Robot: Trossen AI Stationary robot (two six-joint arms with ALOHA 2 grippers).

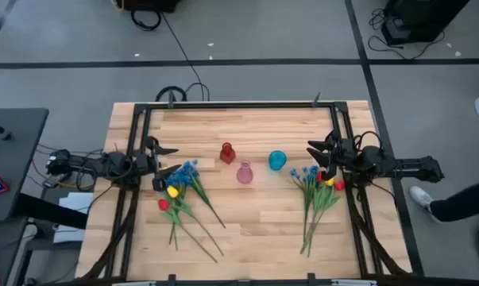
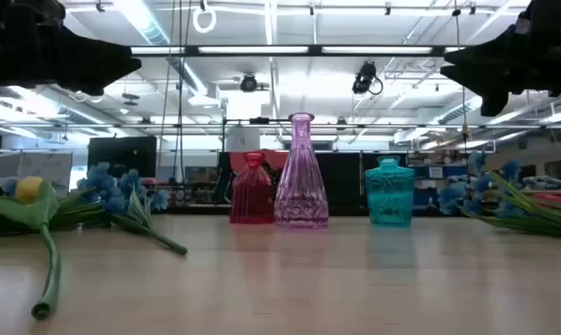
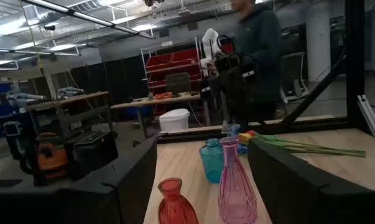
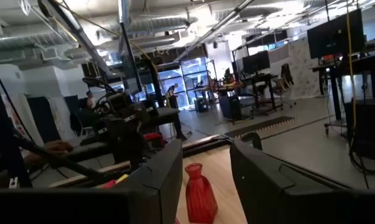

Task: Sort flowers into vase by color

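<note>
Grippers idle above table: left gripper part-open, right gripper part-open, both empty. Advise pinching one flower stem low.

Low view: I only get dark arm silhouettes cut by the top edge, fingertips in view. The left flower bunch runs off the left edge, the right bunch off the right edge, so I can't count stems there. High view: blossoms in both piles overlap, too small for me to count by colour. Left wrist view: red vase and pink vase are cut off at the bottom edge; person behind the table is blurred, head cropped by the top edge. Right wrist view: red vase base is cut off, and a finger hides the flowers apart from a scrap of red and yellow.
</note>
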